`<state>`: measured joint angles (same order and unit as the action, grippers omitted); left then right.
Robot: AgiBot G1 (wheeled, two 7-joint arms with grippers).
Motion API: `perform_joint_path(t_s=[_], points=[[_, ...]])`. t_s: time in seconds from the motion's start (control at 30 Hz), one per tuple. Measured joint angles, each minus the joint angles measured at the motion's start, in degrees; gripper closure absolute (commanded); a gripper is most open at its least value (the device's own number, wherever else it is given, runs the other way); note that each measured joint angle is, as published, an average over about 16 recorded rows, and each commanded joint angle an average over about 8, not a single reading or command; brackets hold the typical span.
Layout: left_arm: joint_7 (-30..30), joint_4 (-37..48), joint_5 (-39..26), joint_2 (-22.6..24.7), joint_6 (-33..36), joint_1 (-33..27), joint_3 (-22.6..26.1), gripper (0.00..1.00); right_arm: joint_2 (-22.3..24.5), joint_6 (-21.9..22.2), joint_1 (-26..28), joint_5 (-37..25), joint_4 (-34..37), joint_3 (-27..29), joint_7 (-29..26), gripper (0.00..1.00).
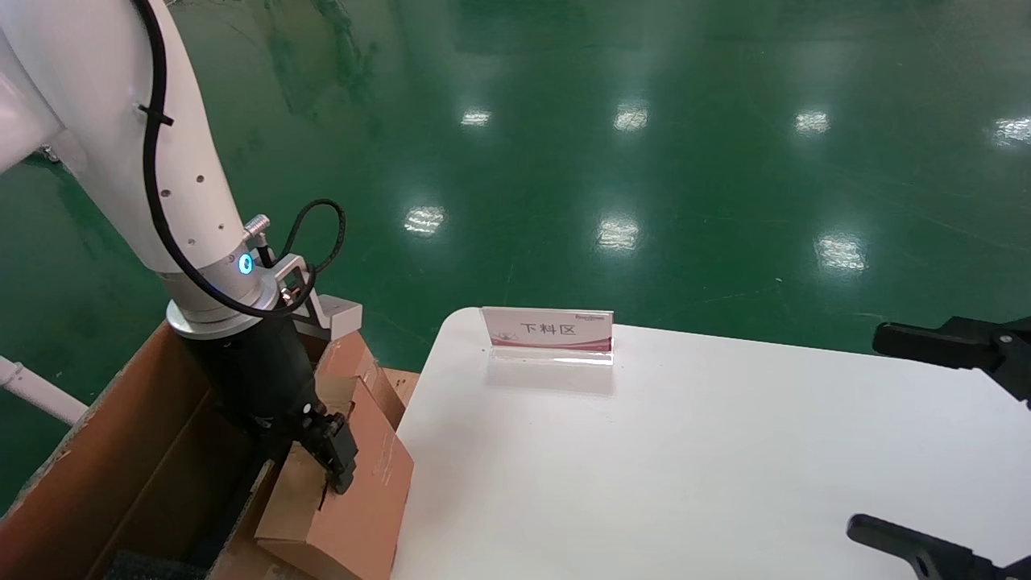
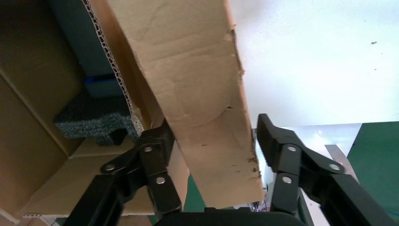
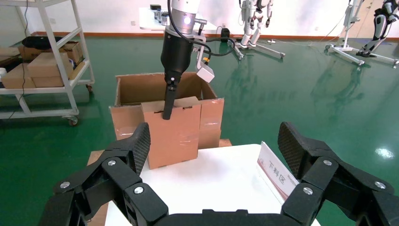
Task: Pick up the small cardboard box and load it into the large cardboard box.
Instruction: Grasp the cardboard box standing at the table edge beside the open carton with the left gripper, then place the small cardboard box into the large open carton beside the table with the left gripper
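Black fingers of the right gripper [image 3: 214,155] fill the foreground of its wrist view, spread wide with nothing between them, hovering over the near right part of the white table [image 1: 725,467]. On the table's far edge stands a clear acrylic sign [image 1: 548,330] with a pink-and-white card printed "下料区"; a smaller line of print at its top corner is too fine to read. At the table's left edge, the left gripper [image 1: 332,477] reaches down from its white arm and is closing around the upper edge of the small cardboard box [image 1: 346,499], one finger on each side of the cardboard panel as the left wrist view shows. That carton sits tilted between the table edge and the large cardboard box [image 1: 121,451], resting against the big box's taped near flap and not yet inside. Clear tape strips shine on its face. Black foam pad [image 2: 91,121] lies inside the large box.
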<state>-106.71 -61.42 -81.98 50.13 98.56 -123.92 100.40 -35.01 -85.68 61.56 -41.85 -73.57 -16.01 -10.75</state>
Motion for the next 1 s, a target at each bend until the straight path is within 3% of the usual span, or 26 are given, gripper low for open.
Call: perform_joint_path(t_s=[0.03,0.07,0.57,1.0], points=[[0.00,0.00,0.00,0.00,0.00,0.00,0.00,1.00,0.00,0.00,0.00,0.00,0.00,0.00,0.00,0.01],[0.00,0.00,0.00,0.00,0.00,0.00,-0.01,1.00,0.00,0.00,0.00,0.00,0.00,0.00,0.00,0.00],[1.72,0.01,-0.18,-0.14,0.24,-2.04,-2.70,1.00,0.00,0.00,0.00,0.00,0.00,0.00,0.00,0.00],[9.64,0.12,2.42,-3.11,0.91,-12.66,-10.76,1.00,0.00,0.00,0.00,0.00,0.00,0.00,0.00,0.00]])
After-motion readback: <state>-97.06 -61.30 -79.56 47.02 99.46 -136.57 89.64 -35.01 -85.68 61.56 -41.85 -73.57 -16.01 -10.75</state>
